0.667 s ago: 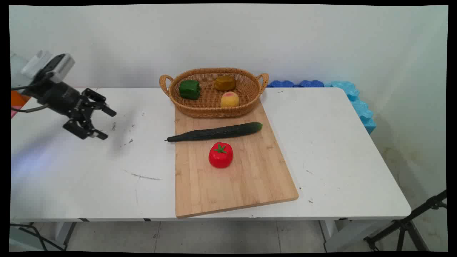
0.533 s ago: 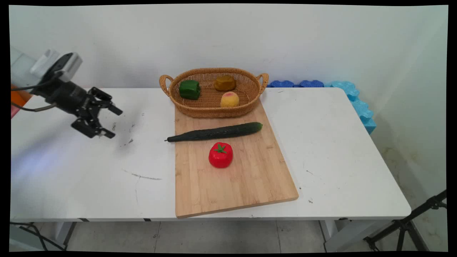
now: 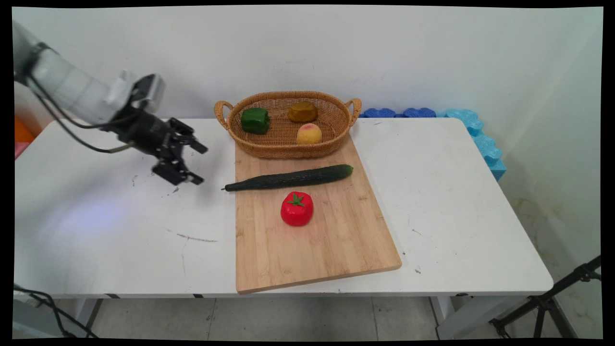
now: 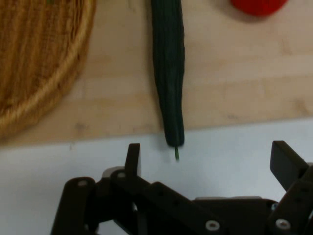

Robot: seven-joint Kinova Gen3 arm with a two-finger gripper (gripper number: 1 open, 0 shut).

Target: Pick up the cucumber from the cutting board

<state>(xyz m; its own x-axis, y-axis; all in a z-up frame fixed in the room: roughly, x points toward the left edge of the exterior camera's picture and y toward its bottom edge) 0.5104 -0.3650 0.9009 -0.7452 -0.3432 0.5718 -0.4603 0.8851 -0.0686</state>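
The claw [image 3: 198,164] is hovering wide open and empty above the tabletop [image 3: 120,230] at the frame's left, nearest the cucumber [image 3: 288,178], whose stem end is jutting off the cutting board [image 3: 317,240] at centre. A tomato [image 3: 297,208] is sitting below it, a basket [image 3: 287,144] above.

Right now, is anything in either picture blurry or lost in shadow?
Main view: evenly lit, cucumber and tomato crisp, the gripper casting a faint shadow on the table. Hand view: soft throughout, though the open jaws are readable.
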